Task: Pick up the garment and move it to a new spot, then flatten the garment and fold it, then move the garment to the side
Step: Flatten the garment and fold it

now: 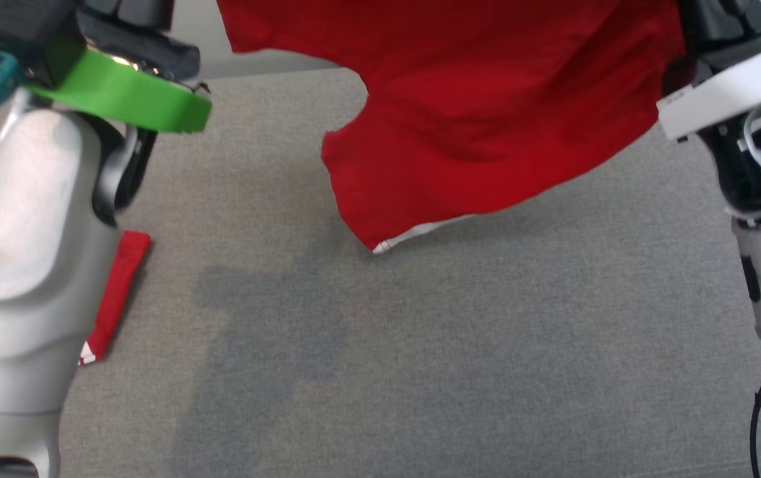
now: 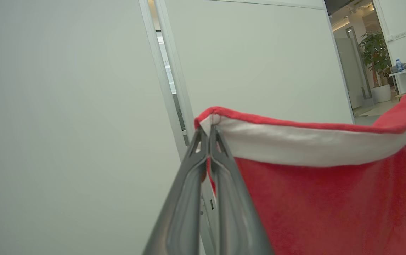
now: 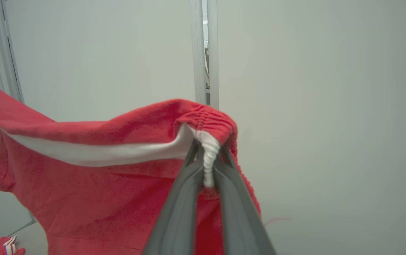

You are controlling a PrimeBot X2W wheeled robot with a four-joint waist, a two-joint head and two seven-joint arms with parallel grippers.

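Head view: we see the red garment point(image 1: 487, 113) hanging in the air above the grey table point(image 1: 420, 345). Left wrist: left gripper point(image 2: 210, 132) jaws pinched tight on its white-banded corner. Right wrist: right gripper point(image 3: 208, 148) jaws clamped on the bunched white band.

The grey fabric-covered surface point(image 1: 420, 372) lies open across its near and middle stretch, blocked at the far side by the hanging red fleece garment point(image 1: 487, 119) and at the left by a small folded red cloth point(image 1: 118, 292).
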